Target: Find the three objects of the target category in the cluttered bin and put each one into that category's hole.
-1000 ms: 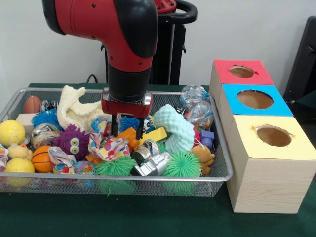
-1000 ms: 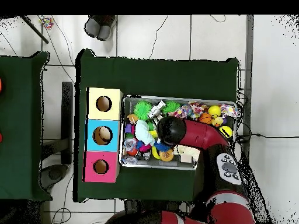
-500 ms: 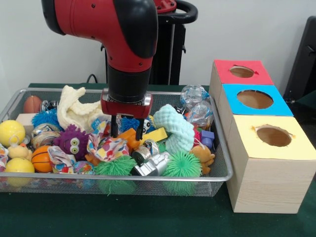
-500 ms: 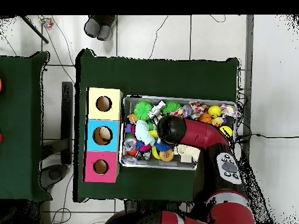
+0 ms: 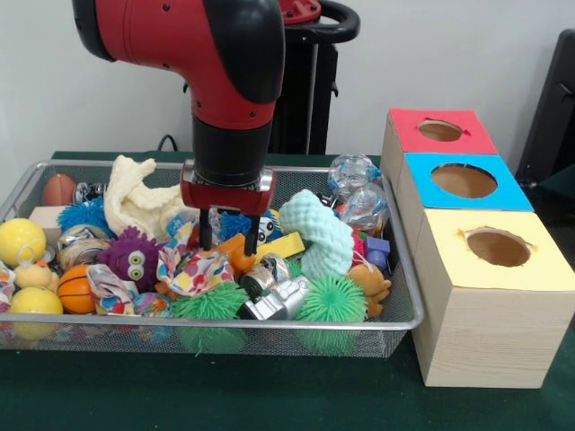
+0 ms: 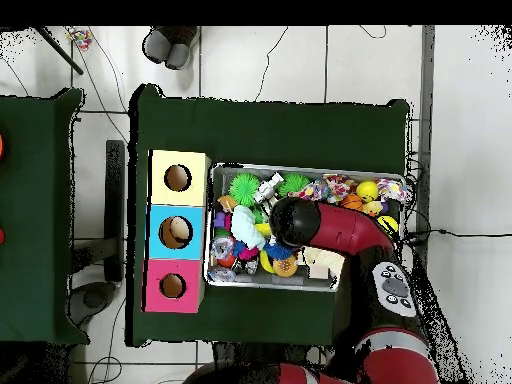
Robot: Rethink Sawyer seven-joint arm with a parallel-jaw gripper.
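- Wire mesh bin point(image 5: 409, 316), packed with toys, on a green table point(image 5: 269, 400); everything the task wants is somewhere inside it, though the target category cannot be told from this
- Yellow balls point(image 5: 20, 241) and a small basketball point(image 5: 75, 287) at the bin's left end, a purple googly-eyed monster point(image 5: 133, 256) just beside them
- Cream cloth point(image 5: 135, 199) heaped toward the back, left of the arm
- Gripper point(image 5: 226, 235) over the middle of the bin, its two black fingers point(image 5: 206, 231) spread and holding nothing, tips down among the toys
- Orange toy point(image 5: 235, 251) between and just below the tips, a crumpled patterned wrapper point(image 5: 196, 268) at its left, a yellow block point(image 5: 284, 245) at its right
- Green spiky balls point(image 5: 332, 300) and a silver toy point(image 5: 274, 302) along the near rim; a pale green spongy piece point(image 5: 316, 235) stands right of the gripper
- Three boxes beside the bin's right end, each with a round hole: red point(image 5: 440, 130), blue point(image 5: 464, 180), yellow point(image 5: 497, 247)
- Handling advice: centre the fingers on one toy only, keep the wrapper and block outside the gap, and settle low enough to catch the toy's body before closing; lift straight up so neighbours fall free
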